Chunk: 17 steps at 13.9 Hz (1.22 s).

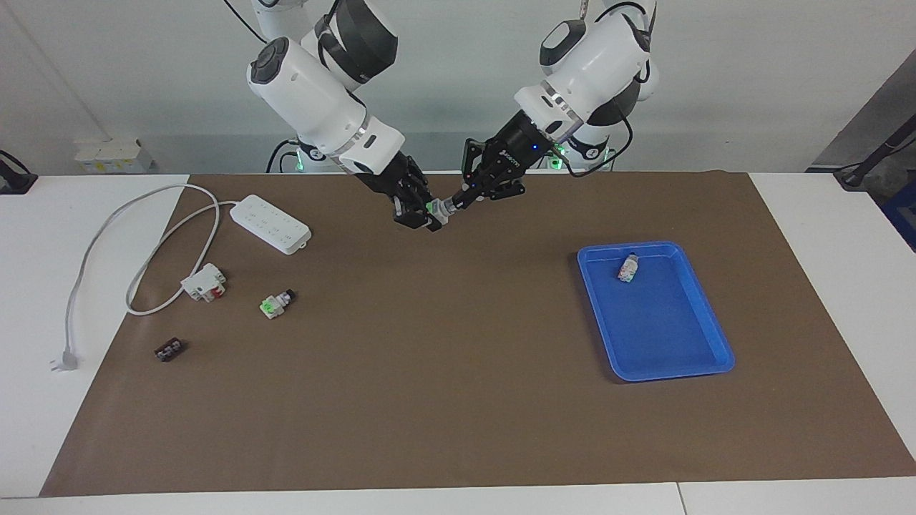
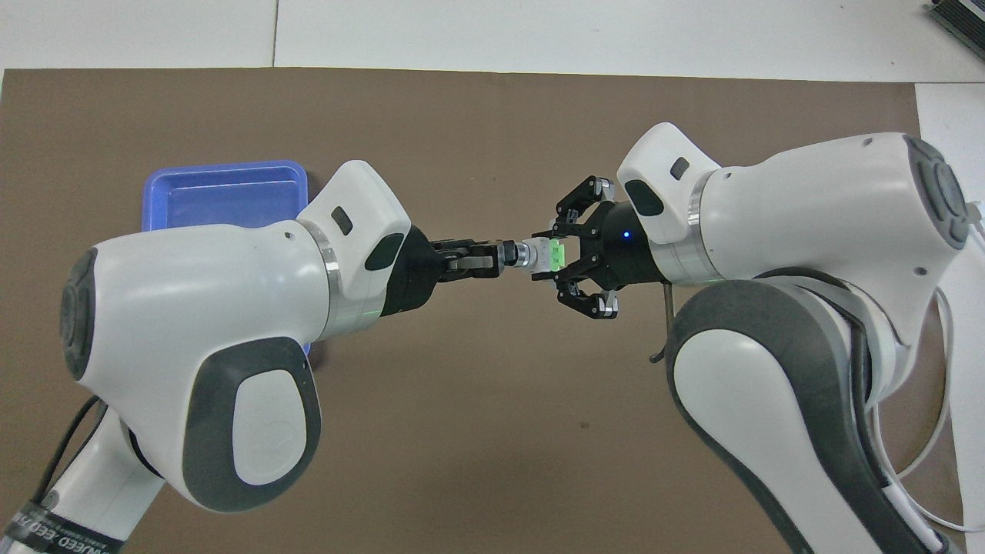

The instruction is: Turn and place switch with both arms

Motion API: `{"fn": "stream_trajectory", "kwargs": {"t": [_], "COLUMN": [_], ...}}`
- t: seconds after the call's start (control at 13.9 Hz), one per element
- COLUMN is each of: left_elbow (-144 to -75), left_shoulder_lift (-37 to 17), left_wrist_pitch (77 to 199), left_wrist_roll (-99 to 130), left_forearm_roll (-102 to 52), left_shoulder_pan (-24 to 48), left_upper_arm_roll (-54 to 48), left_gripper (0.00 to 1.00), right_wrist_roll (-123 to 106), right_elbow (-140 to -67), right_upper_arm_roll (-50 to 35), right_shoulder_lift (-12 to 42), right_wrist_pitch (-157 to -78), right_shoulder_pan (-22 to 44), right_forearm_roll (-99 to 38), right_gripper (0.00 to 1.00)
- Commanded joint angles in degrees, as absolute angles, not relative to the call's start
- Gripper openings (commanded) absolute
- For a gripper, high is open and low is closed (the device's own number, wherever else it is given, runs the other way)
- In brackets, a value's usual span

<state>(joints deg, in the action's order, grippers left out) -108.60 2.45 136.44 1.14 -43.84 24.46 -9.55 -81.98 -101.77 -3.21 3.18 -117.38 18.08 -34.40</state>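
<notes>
The switch (image 1: 439,208) hangs tilted in the air over the brown mat, between the two arms. My right gripper (image 1: 428,213) is shut on its pale body, where the green part shows. My left gripper (image 1: 452,203) is shut on its dark knob end. In the overhead view the switch (image 2: 537,256) lies in line between the left gripper (image 2: 500,258) and the right gripper (image 2: 560,255), whose outer links splay wide. A second switch (image 1: 275,303) lies on the mat toward the right arm's end. A third switch (image 1: 628,267) lies in the blue tray (image 1: 673,350).
A white power strip (image 1: 270,223) with its cable and plug lies toward the right arm's end. Beside it are a white-and-red block (image 1: 204,282) and a small black part (image 1: 169,350). The left arm partly covers the blue tray (image 2: 223,185) in the overhead view.
</notes>
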Motion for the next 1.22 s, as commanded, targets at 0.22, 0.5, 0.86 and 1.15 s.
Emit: {"fn": "stream_trajectory", "kwargs": {"t": [0.22, 0.5, 0.86, 1.15], "left_elbow": [-109.78, -109.69, -109.69, -109.78], "left_shoulder_lift": [3.87, 4.22, 4.22, 4.48], "left_wrist_pitch": [127.10, 123.84, 123.66, 122.70], "left_wrist_roll": [-8.86, -15.03, -14.94, -14.68], "left_forearm_roll": [-43.60, -41.84, -41.84, -41.84], "left_shoulder_pan": [27.25, 26.54, 26.54, 26.37], "left_upper_arm_roll": [-9.23, -9.23, -9.23, -8.88], "left_gripper": [0.00, 0.00, 0.00, 0.00], "right_wrist_roll": [-81.21, -81.21, -81.21, -81.21], "right_elbow": [-100.55, -100.55, -100.55, -100.46], "right_upper_arm_roll": [-3.78, -3.78, -3.78, -3.78], "right_shoulder_lift": [3.25, 3.25, 3.25, 3.25], "right_wrist_pitch": [-119.88, -119.79, -119.71, -119.79], "right_shoulder_pan": [17.93, 17.84, 17.84, 17.84], "right_forearm_roll": [-33.84, -33.75, -33.66, -32.08], "right_gripper": [0.00, 0.00, 0.00, 1.00]}}
